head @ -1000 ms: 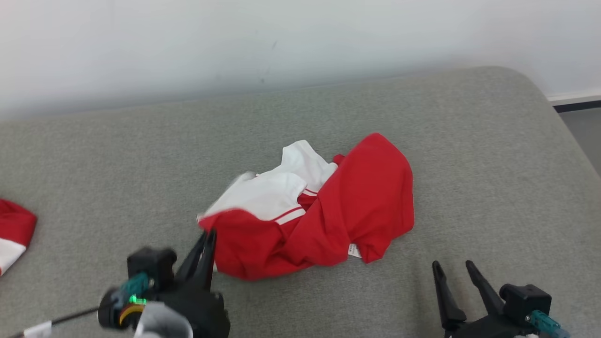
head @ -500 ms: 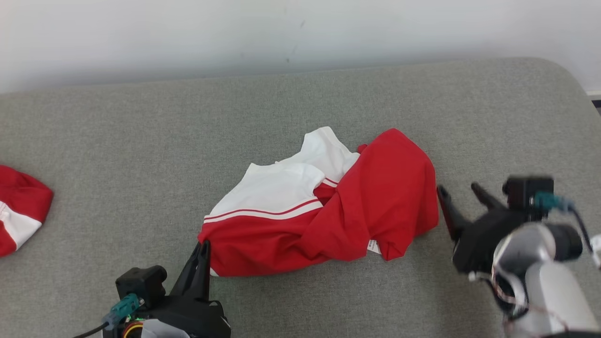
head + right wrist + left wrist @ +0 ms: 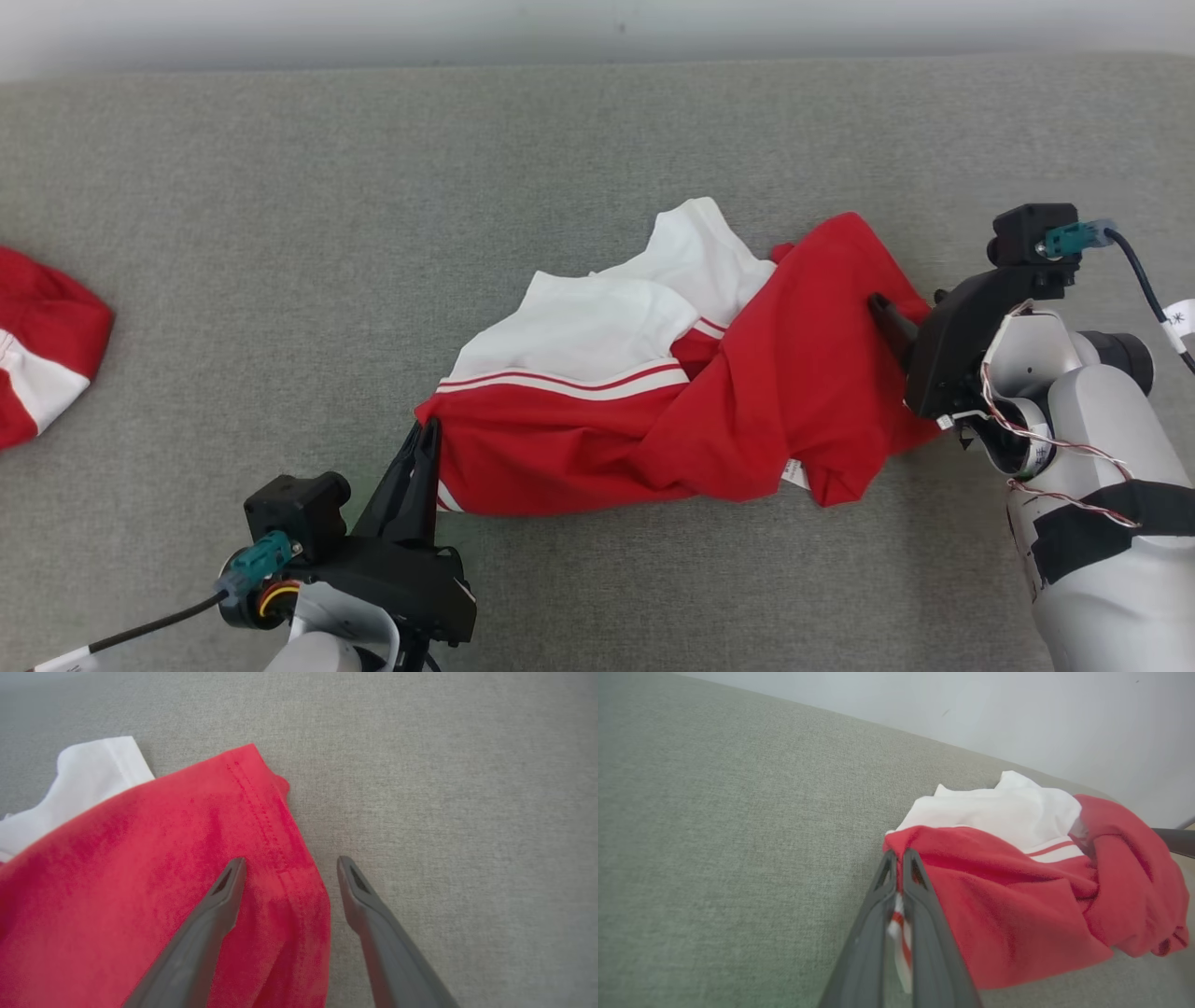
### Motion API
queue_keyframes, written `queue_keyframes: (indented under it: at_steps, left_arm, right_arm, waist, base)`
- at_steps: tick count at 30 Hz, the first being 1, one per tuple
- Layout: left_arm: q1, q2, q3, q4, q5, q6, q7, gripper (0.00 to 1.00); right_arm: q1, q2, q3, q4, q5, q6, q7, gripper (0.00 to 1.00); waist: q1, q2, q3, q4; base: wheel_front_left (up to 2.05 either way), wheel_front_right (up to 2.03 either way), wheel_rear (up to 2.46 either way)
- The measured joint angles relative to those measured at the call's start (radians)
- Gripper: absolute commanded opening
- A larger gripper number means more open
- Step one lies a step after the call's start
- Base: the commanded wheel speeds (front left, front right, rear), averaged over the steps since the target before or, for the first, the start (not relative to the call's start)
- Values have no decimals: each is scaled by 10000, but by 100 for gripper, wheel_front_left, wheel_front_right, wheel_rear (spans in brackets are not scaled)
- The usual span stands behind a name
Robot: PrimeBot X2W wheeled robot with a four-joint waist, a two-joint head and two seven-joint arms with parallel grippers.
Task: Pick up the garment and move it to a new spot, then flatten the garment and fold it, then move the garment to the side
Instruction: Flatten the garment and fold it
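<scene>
Grey cushion [image 3: 280,233]; left hand [image 3: 428,431] half-hides garment hem [image 3: 901,938].

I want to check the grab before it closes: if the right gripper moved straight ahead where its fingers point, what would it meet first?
Most likely the red hem of the garment. The open right gripper straddles that edge, one finger over cloth, the other over the grey cushion. The remaining gap is unclear.
</scene>
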Motion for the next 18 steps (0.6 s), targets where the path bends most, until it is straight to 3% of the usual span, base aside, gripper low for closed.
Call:
queue_keyframes:
  at_steps: [1, 2, 3, 4, 11, 18]
  left_arm:
    - [-13, 6, 8, 4, 2, 2, 0, 0]
    - [-14, 13, 6, 17, 0, 0, 0, 0]
    - [-14, 15, 19, 36, -2, 2, 0, 0]
    - [-14, 21, 29, 54, -6, 0, -4, 0]
    - [160, 17, 94, 150, -42, 73, -165, 0]
    - [223, 132, 479, -151, 81, 353, -865, 0]
  right_arm:
    - [-73, -19, 125, 105, 67, 0, -35, 85]
    - [-131, -48, 213, 226, 148, 0, -88, 44]
    - [-164, -94, 336, 282, 203, 0, -194, 28]
    - [-166, -132, 451, 320, 226, 0, -267, 0]
    - [-15, -548, 1057, 464, 552, 0, -999, 0]
    - [-128, -1060, 863, -550, 462, 0, -3634, 0]
  waist:
    - [0, 0, 47, 62]
    - [0, 0, 86, 113]
    - [0, 0, 113, 157]
    - [0, 1, 117, 186]
    - [-1, 0, -268, 142]
    - [-2, -1, -847, -28]
  base:
    - [0, 0, 0]
    - [0, 0, 0]
    - [0, 0, 0]
    - [0, 0, 0]
    - [0, 0, 0]
    - [0, 0, 0]
